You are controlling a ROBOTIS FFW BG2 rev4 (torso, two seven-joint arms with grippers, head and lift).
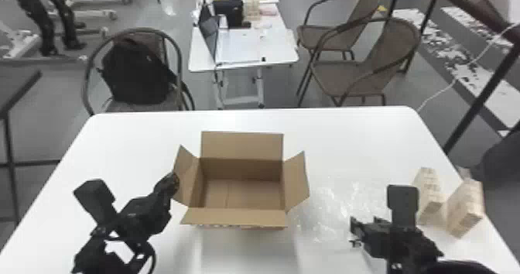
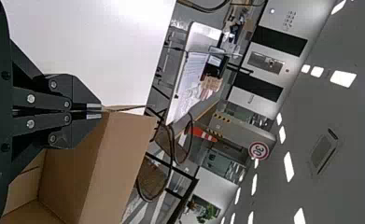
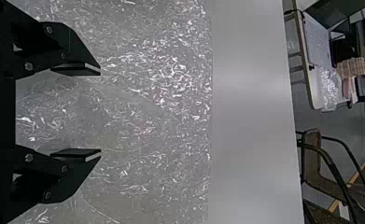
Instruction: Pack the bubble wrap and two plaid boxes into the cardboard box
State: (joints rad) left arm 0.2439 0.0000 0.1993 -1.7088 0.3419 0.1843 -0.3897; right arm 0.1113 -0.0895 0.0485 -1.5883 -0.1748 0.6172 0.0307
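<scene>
Left claw (image 2: 99,111) pinches the cardboard box's (image 1: 242,168) left flap (image 2: 120,154), mid-frame. Right claw (image 3: 99,112) spread over bubble wrap (image 1: 334,205), right of centre; plaid boxes (image 1: 466,211) lower right. Risk: shallow grip lets slick film slip, or snagged film drags.

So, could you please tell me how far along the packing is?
Done: the brown cardboard box stands open, with nothing packed. In hand: the black left gripper is shut on its left flap; the open black right gripper hovers over the clear bubble wrap. Left: the wrap and two pale plaid boxes, on the white table, need packing.
</scene>
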